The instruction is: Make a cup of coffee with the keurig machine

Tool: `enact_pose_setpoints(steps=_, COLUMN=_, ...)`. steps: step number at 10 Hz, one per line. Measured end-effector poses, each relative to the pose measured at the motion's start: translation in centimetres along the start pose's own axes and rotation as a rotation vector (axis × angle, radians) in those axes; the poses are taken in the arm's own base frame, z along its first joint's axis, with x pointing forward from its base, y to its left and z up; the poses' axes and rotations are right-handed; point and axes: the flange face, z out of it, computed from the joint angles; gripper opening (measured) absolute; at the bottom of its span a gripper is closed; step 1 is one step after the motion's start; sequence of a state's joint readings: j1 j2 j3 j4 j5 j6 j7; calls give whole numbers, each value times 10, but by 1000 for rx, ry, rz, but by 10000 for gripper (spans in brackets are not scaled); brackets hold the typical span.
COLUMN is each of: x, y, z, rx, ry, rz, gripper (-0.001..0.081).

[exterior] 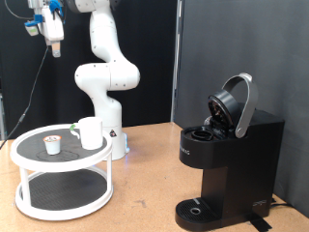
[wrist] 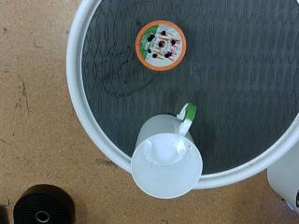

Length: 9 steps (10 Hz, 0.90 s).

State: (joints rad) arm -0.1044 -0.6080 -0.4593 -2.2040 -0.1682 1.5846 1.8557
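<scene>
We can't tell jaws' state w/ gripper (exterior: 55, 41) high above cup (exterior: 90, 132); rim-edge cup could tip.

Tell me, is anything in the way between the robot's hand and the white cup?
Nothing visible blocks it. The gripper hangs high above the round white tray, and the cup stands there uncovered. The wrist view looks straight down on the cup with nothing over it. A small pod sits apart beside it.
</scene>
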Motion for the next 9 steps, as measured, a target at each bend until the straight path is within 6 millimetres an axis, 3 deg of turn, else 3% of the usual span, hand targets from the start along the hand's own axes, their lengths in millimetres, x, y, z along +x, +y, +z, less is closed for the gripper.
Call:
enact_pose_setpoints(steps=2, x=6, y=-3, z=16, rx=-7, ry=2, rz=7, gripper=735)
enact_pose_setpoints(steps=9, x=12, y=-25, z=105, rx=60, ry=26, rz=18, gripper=735)
